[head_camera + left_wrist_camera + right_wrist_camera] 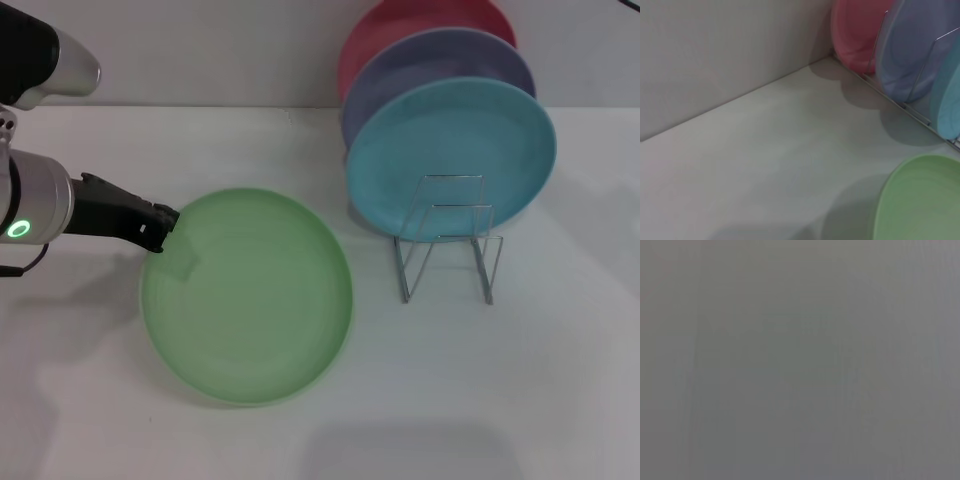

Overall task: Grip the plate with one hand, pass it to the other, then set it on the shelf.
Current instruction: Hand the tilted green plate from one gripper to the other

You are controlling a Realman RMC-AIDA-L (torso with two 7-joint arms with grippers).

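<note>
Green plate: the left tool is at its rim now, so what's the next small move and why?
Probably a small straight lift. The left tool appears to pinch the far-left rim of the green plate, which looks barely off the table. Raising it clears room for the handover; the right tool isn't in view yet.

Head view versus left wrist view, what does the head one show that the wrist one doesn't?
Only the head view shows the slim black left gripper on its silver-grey wrist, at the left rim of the round light green plastic plate, and the whole plate. It also shows the empty front loops of the thin silver wire shelf.

Both views show the seam where the white table meets the back wall.

Both show the green plate, the shelf, and the pink plate, lavender plate and turquoise plate standing in it.
</note>
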